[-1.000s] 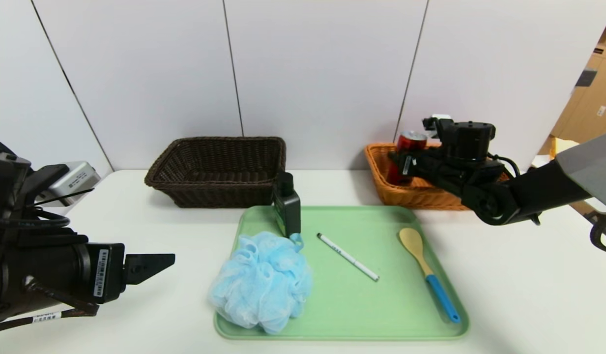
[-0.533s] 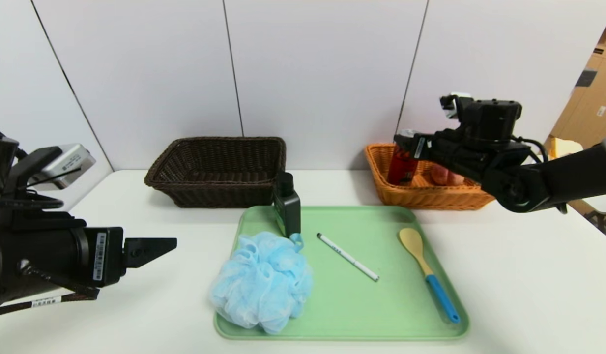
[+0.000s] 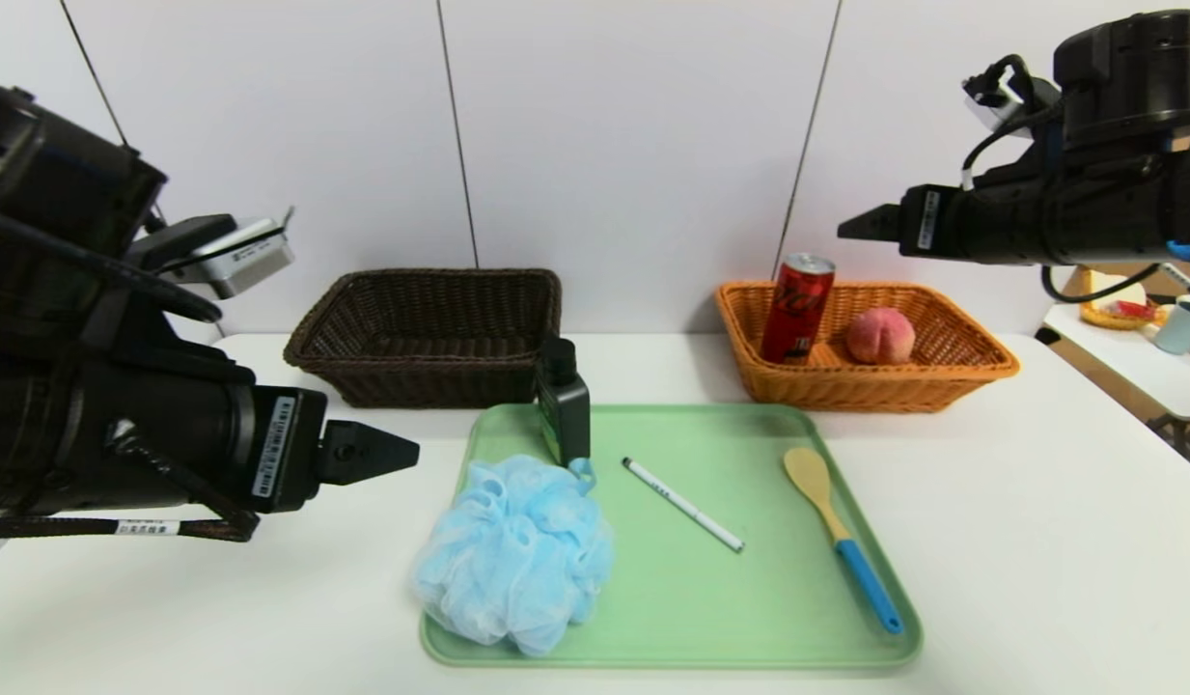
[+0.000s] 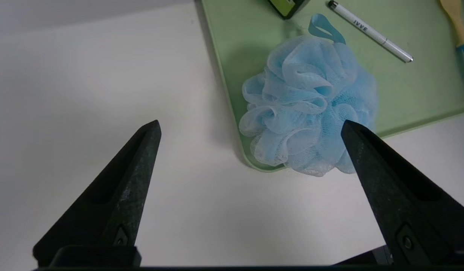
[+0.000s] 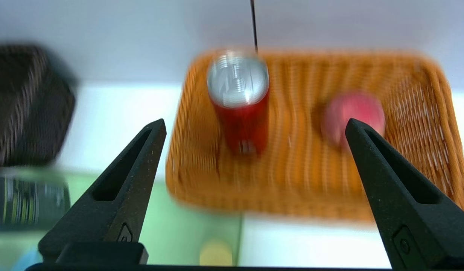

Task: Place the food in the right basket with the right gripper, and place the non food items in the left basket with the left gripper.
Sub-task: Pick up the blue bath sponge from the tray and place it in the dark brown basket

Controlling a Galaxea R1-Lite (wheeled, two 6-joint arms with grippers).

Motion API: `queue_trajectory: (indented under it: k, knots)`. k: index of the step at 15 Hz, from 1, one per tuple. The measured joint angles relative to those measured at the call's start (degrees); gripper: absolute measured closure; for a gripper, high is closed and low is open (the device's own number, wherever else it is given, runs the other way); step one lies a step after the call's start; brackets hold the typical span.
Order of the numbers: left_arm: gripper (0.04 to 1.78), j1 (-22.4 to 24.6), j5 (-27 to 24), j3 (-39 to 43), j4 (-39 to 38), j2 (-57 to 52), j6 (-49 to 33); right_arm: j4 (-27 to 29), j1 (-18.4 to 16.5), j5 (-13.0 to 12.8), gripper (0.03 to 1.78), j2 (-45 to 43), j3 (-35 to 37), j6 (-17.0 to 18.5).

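Note:
The red soda can (image 3: 796, 307) stands upright beside the peach (image 3: 879, 335) in the orange-tan right basket (image 3: 971, 372); both show in the right wrist view, can (image 5: 240, 109) and peach (image 5: 352, 116). My right gripper (image 3: 860, 224) is open and empty, raised above and right of that basket. The light blue pouf (image 3: 513, 552), dark bottle (image 3: 564, 403), white pen (image 3: 683, 505) and yellow-and-blue spoon (image 3: 839, 534) lie on the green tray (image 3: 672, 618). My left gripper (image 3: 392, 452) is open and empty, left of the tray above the table; the pouf (image 4: 307, 101) lies ahead of it. The dark brown left basket (image 3: 430, 333) is empty.
The white table (image 3: 1038, 541) runs right of the tray. A grey wall stands close behind both baskets. A side table with a cup (image 3: 1188, 326) and a small basket sits at far right.
My right gripper let go of the can and rose up and right, away from the orange basket. My left arm rose and moved right toward the tray.

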Motion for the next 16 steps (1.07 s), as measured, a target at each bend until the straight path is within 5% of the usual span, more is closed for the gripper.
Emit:
queue_trajectory:
  k: [2, 4, 9, 16]
  knots:
    - [0.13, -2.82, 0.09, -4.04, 3.94, 3.78, -0.77, 16.12, -0.22, -0.04, 0.15, -2.73, -2.8, 1.6]
    - [0.13, -5.55, 0.09, -6.34, 3.39, 7.34, -2.06, 26.04, -0.35, -0.01, 0.14, -4.89, -2.86, 5.19]
    - [0.13, -10.18, -0.04, -9.3, 0.59, 15.02, -3.72, 27.42, 1.88, -0.01, 0.12, -10.25, 5.85, 5.24]
    - [0.13, -10.78, 4.02, -10.12, 0.77, 23.38, -3.38, 26.89, 4.69, -0.22, 0.12, -13.48, 12.98, 5.79]
